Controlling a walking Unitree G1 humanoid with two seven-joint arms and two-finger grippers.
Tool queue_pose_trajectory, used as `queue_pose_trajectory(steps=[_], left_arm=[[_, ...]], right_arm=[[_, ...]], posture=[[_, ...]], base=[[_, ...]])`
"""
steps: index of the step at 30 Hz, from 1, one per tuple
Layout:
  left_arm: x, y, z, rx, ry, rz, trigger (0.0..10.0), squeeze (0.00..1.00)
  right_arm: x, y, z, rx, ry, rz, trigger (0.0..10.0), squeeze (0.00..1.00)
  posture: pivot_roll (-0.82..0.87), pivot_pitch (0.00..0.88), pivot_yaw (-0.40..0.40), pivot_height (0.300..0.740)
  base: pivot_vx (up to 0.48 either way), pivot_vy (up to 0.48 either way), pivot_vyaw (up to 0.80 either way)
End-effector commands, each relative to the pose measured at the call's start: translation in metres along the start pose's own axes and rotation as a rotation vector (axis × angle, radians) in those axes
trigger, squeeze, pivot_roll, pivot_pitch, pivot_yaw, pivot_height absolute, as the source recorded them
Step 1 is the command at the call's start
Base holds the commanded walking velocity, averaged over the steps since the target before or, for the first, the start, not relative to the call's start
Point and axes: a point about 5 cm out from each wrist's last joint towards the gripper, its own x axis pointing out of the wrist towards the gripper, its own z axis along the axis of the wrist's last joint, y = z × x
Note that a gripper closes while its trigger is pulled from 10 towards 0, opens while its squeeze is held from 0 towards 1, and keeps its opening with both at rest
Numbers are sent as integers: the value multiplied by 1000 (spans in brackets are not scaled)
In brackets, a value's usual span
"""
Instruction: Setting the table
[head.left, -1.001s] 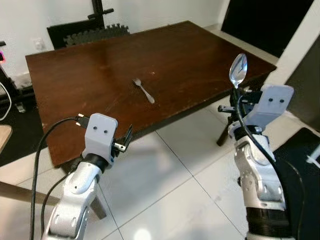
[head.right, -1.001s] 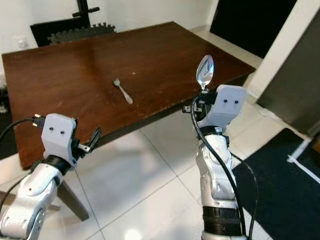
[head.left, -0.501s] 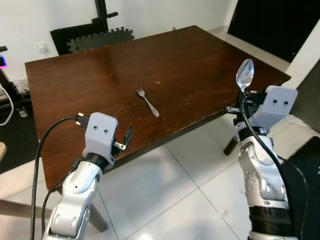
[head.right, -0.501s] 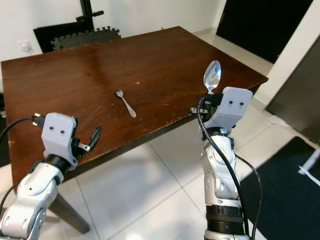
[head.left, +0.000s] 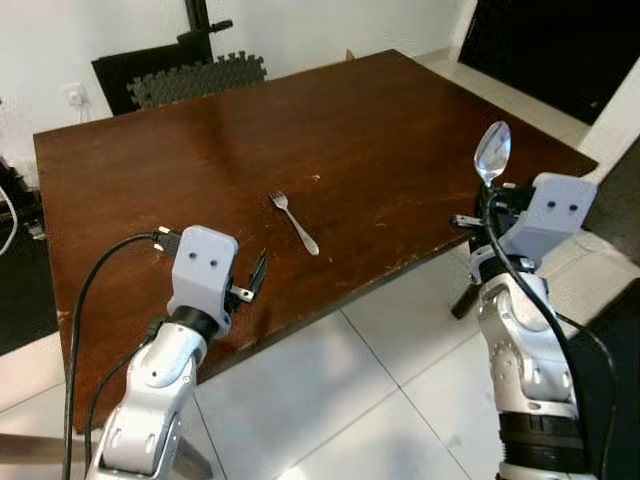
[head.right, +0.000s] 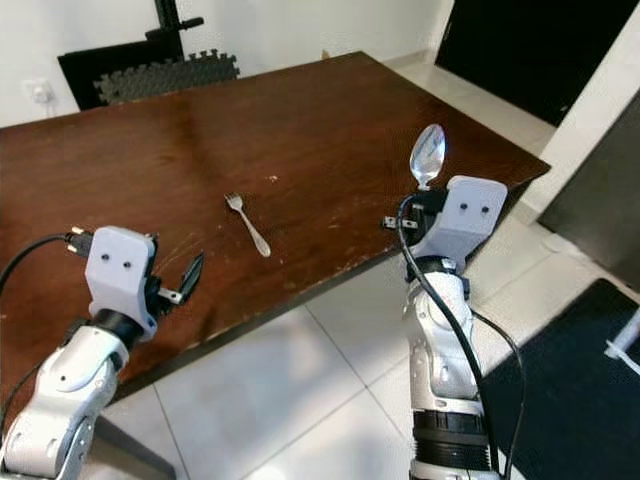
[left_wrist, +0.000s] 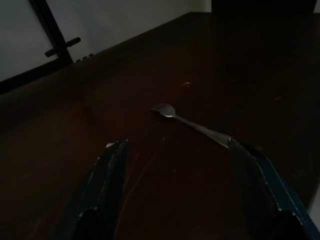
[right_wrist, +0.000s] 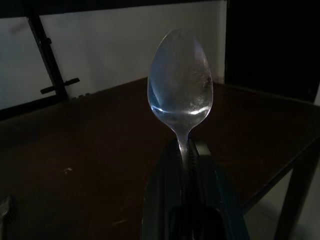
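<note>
A dark brown wooden table (head.left: 380, 110) stands before me. A silver fork (head.left: 294, 222) lies near its middle, also seen ahead of the left fingers as the fork (left_wrist: 192, 125). My right gripper (head.left: 488, 192) is shut on the handle of a silver spoon (head.left: 492, 153), which stands upright with its bowl up, off the table's right front edge; up close the spoon (right_wrist: 180, 95) rises from the closed fingers. My left gripper (head.left: 255, 277) is open with nothing in it, held just above the table's front edge, short of the fork.
White tiled floor (head.left: 400, 400) lies in front of the table. A black stand (head.left: 195, 15) and a dark foam mat (head.left: 195, 78) are behind the table against the white wall. A dark doorway (head.left: 550, 50) is at the back right.
The camera has moved closer to the table, so the table fills more of the view. The right gripper still holds the spoon upright; the left gripper stays open.
</note>
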Motion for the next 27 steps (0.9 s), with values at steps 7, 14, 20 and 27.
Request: queue_pose_trajectory(steps=[7,14,20,27], left_arm=[[-2,0,-6,-34,49,15,10000,0],[-1,1,-7,-15,54,20,10000,0],[-1,2,-7,-13,56,24,10000,0],[-1,2,-7,-18,58,27,10000,0]], right_arm=[[-1,-4,0,3,0,-14,10000,0],[-2,-3,-1,3,3,-10,10000,0],[-2,-2,-2,0,6,-7,10000,0],[-3,1,-2,-8,5,3,10000,0]], posture=[[10,65,45,740],[12,65,47,740],[13,66,50,740],[10,65,50,740]], base=[[46,0,0],[0,0,0],[0,-43,0],[0,-282,0]])
